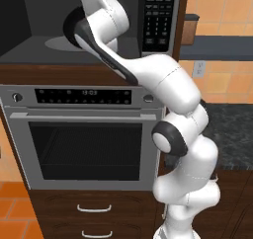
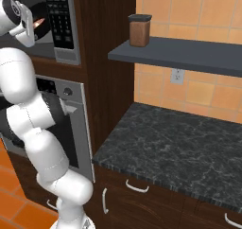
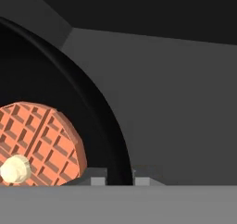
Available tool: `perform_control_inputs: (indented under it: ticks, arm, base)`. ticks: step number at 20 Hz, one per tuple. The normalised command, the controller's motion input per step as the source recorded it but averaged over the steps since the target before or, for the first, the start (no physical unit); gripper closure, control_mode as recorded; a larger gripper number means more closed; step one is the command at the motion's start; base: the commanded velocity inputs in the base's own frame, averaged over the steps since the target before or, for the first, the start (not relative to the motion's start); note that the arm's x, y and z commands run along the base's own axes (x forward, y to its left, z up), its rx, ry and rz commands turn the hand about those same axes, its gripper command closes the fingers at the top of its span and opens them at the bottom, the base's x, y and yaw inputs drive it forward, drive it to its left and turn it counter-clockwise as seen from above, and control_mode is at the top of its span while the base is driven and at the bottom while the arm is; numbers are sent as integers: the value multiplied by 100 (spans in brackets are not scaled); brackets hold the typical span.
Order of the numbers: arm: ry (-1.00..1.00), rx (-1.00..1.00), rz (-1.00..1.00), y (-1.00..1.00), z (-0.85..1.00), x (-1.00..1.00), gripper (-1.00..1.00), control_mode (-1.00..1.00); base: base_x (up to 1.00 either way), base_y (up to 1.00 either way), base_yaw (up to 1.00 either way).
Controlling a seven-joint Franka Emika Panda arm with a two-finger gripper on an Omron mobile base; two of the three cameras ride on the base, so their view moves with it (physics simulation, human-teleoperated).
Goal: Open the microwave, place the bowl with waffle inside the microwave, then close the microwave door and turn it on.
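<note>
While the arm reached into the microwave point(image 1: 49, 30), the hand view recorded, left to right: one waffle point(image 3: 39, 146), orange-red, gridded, a pale dab on it, lying in the bowl point(image 3: 109, 126); the black bowl rim clamped between the pincer point(image 3: 120, 177) tips; the grey cavity wall beyond. Keypad strip point(image 1: 159, 16) at right. Wall oven point(image 1: 84, 134) below.

Bowl point(image 3: 99, 112) and waffle point(image 3: 39, 146) cut off at left edge.
</note>
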Motion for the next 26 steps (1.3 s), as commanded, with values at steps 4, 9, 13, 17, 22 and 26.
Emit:
perform_control_inputs:
  ticks: [4,9,13,17,22,26]
  arm:
    - [0,1,0,0,-37,0,-100,-100]
    - [-17,5,0,0,-11,-7,-100,-100]
    - [-49,6,0,-1,0,-88,-100,-100]
    - [-37,2,0,-35,-40,-100,-100,-100]
    - [-18,-19,3,-32,-57,-51,-100,-100]
    - [-30,-23,0,-58,-42,-68,-100,-100]
  base:
    - [0,0,0]
    - [0,0,0]
    - [0,0,0]
    - [0,0,0]
    - [0,0,0]
    - [0,0,0]
